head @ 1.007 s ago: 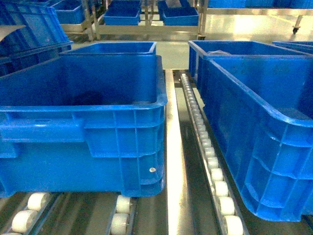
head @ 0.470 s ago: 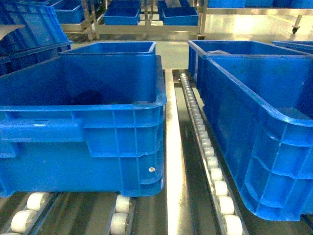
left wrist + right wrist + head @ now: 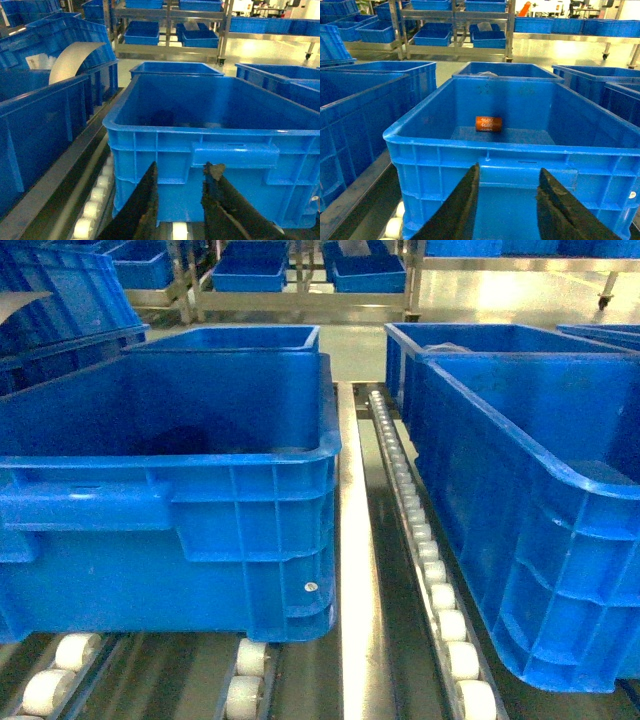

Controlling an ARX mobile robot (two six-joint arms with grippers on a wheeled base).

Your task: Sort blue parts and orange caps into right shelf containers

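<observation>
Crate (image 3: 250,510) unmoved; both end effectors out of head view.

Right crate (image 3: 540,490) cropped at frame edge

Bright-blue crates (image 3: 250,520) sit on white rollers (image 3: 440,595); an orange cap (image 3: 488,123) bears what look like white digits.

The head camera looks forward and slanting down, close over two blue crates: the left crate (image 3: 170,530) and the right crate (image 3: 520,510), a roller track (image 3: 425,550) between them. Each wrist camera sits low behind its own crate's near wall, facing forward: the left wrist view shares the left crate (image 3: 210,150), the right wrist view the right crate (image 3: 510,155)
</observation>
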